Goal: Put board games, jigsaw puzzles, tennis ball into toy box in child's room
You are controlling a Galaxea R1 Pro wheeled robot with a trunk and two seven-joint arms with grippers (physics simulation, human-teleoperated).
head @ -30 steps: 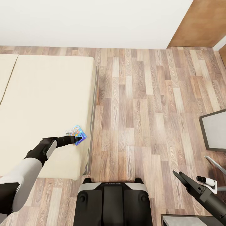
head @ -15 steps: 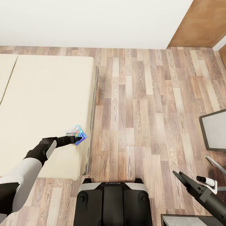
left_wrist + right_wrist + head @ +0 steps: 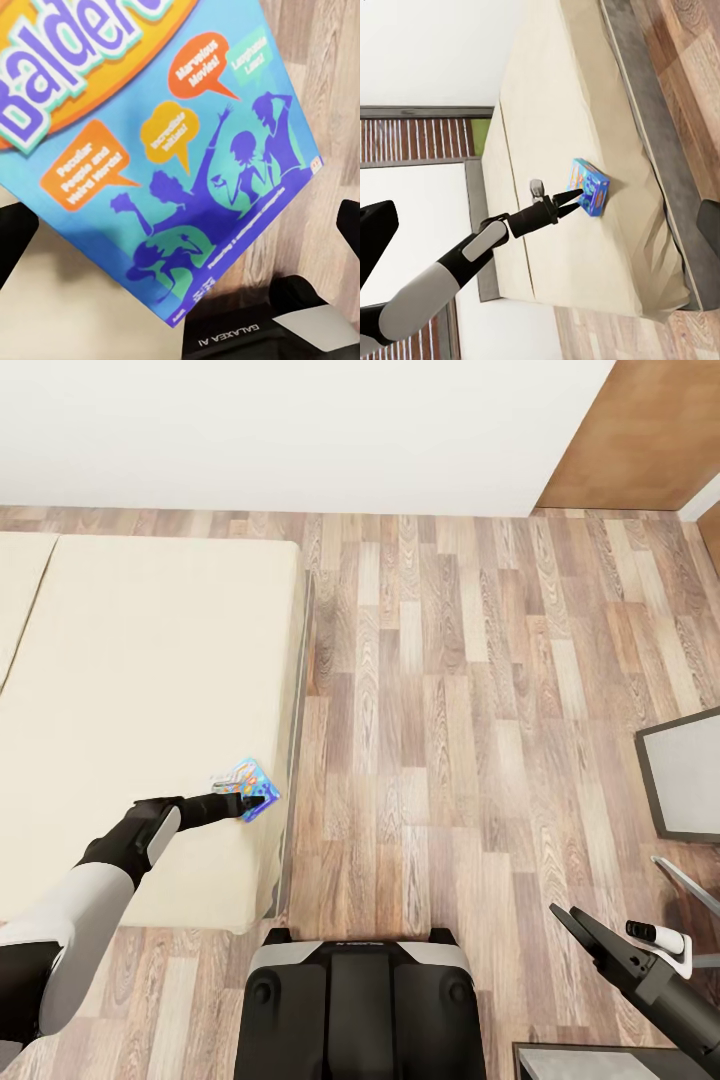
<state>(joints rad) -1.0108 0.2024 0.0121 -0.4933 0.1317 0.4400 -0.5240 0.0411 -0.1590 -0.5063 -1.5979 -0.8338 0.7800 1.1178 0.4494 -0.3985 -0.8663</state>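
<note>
The step in hand is fetching 1 of the board games from the bed. The small blue board game sits at the near edge of the beige mattress, close to the bed's corner beside the wood-plank floor. The left gripper reaches out over the mattress with its fingertips at the box; in the right wrist view the dark fingers meet the box's near side. In the left wrist view the printed lid is very close and tilted, with a black finger off to either side. That suggests the jaws straddle the box, but I cannot tell whether they have clamped it.

The right gripper hangs low at the robot's right, away from the bed, its jaws spread and carrying nothing.

If the box is gripped, the next move likely calls for lifting it clear of the mattress, then turning the base toward the surface with the toy box.
</note>
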